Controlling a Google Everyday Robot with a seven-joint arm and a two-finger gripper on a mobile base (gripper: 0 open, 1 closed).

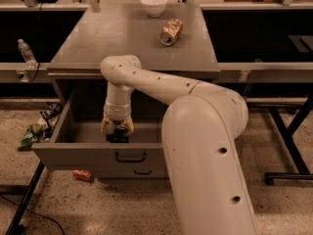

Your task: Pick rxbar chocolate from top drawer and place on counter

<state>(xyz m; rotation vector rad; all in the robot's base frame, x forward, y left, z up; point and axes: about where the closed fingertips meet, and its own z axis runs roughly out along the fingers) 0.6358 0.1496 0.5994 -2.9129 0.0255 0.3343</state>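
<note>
Reach into the top drawer [73,155] is what this moment turns on. Starting at the left, the drawer's side wall stands well apart from the tool [117,131], with bare drawer floor between them. The tool hangs straight down from the wrist, inside the drawer and just behind the front panel, almost directly above the small black handle [130,156]. The rxbar chocolate [118,137] lies directly under the tool and between its two pale fingers [106,127], which stand apart on either side of the dark wrapper. I judge them merely straddling the bar rather than clamped on it, and the bar looks to be low, at or near the drawer floor. Only a short dark strip of the wrapper shows below the fingertips. From that strip, its long axis seems to run front to back, toward the drawer front and across the line of the fingers. Which end points which way cannot be told. The coming move is a wider opening of the fingers, not yet a lift and a carry back and up to the counter [122,38], which sits above and behind the tool. Up and to the right of the tool lies a crushed gold can [171,31], leaving open counter surface nearer the tool.
</note>
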